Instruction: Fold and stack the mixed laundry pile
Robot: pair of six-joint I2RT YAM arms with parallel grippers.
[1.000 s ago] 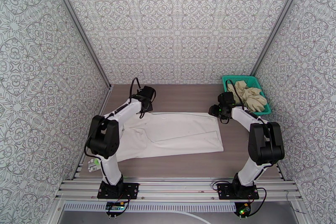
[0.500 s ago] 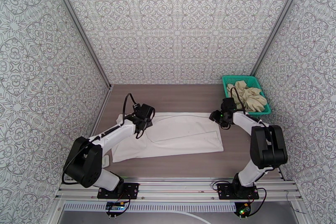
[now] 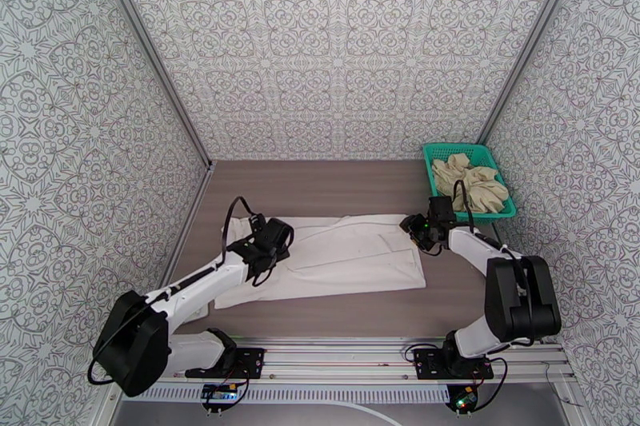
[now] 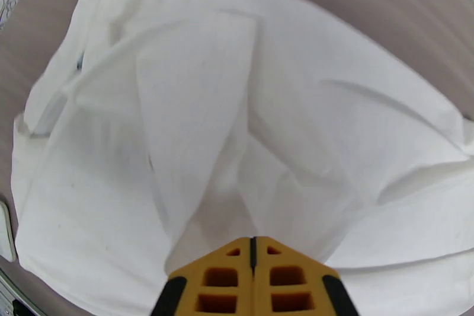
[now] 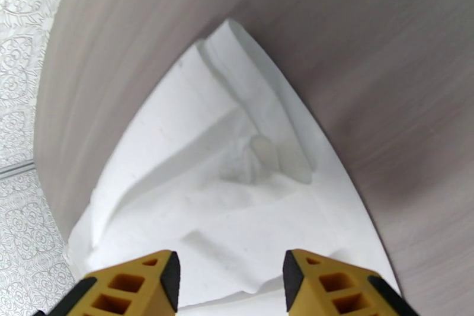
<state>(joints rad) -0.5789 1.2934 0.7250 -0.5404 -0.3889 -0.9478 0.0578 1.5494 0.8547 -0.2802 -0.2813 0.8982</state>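
Observation:
The white T-shirt (image 3: 344, 260) lies spread across the brown table (image 3: 336, 188), its left part folded over in creases (image 4: 195, 104). My left gripper (image 3: 264, 252) rests on the shirt's left part. Its yellow fingers (image 4: 253, 246) are pressed together where the cloth's folds run in, pinching the fabric. My right gripper (image 3: 414, 229) sits at the shirt's far right corner (image 5: 225, 204), with its fingers apart (image 5: 231, 270) just above the cloth. The beige garment (image 3: 472, 180) lies crumpled in the teal basket (image 3: 460, 147) at the back right.
Patterned walls close in the table on the left, right and back. A metal rail (image 3: 336, 352) with both arm bases runs along the near edge. Bare tabletop shows behind the shirt and in front of it.
My left gripper has come from the far left of the table toward the near side, pulling the shirt's left part over itself. The right gripper has shifted slightly nearer and rightward.

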